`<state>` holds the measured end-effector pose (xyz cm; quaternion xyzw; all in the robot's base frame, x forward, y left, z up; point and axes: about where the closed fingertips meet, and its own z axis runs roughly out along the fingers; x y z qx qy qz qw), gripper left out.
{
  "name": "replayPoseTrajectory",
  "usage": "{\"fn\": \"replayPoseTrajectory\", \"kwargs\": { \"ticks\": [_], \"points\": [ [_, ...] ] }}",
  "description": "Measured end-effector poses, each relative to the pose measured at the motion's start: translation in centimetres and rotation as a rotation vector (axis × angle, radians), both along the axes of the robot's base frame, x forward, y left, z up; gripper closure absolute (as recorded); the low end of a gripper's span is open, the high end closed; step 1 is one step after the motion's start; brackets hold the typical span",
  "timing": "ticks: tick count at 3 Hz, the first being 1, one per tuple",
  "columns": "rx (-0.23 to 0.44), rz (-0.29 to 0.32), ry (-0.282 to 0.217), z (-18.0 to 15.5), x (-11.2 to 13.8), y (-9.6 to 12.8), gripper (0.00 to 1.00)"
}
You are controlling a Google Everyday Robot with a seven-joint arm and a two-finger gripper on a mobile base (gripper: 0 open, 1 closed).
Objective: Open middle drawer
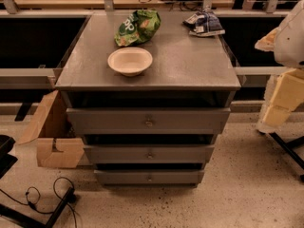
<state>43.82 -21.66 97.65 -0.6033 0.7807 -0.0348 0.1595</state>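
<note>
Grey three-drawer cabinet (190, 65) in the centre of the frame, seen from the front and above. The fronts are stacked and face the bottom of the frame.

The middle drawer (118, 154) is the second front down, in the lower centre. Its long axis runs left-right across the frame. The front is flat and plain, with one small round metal knob (150, 154) at its centre pointing toward the camera. A dark gap shows above the front and none of the inside is visible, so I can't tell if it is flush or slightly out.

The top drawer (109, 121) is above it, with a taller front and its own knob. The bottom drawer (123, 177) is below it and looks slimmest and narrowest.

On the cabinet top:
- White bowl (129, 60) at front left of centre, upright, nothing in it.
- Green chip bag (137, 26) just behind the bowl, crumpled. It has white lettering, roughly "PP", and the rest is not readable.
- Blue-and-white snack packet (203, 23) at the back right corner. It has a small label that is unreadable.

There is no writing on the drawers.

The gripper (277, 112) appears to be the pale yellowish blocky part hanging at the right edge of the frame, below the white arm (292, 37). It is beside the cabinet's right side, well apart from the middle drawer and touching nothing. It is wide open, and it is holding nothing that I can see.

An open cardboard box (54, 148) sits on the floor against the cabinet's left side, with a flap up and its contents not visible. A black cable (45, 194) loops on the speckled floor (237, 194) at lower left.
</note>
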Motion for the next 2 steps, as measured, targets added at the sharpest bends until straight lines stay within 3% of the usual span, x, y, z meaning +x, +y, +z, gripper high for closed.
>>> {"fn": "replayPoseTrajectory", "kwargs": {
  "ticks": [1, 2],
  "points": [
    [0.000, 0.000, 0.000, 0.0, 0.0, 0.0, 0.00],
    [0.014, -0.005, 0.016, -3.1, 0.0, 0.9, 0.00]
  ]
}}
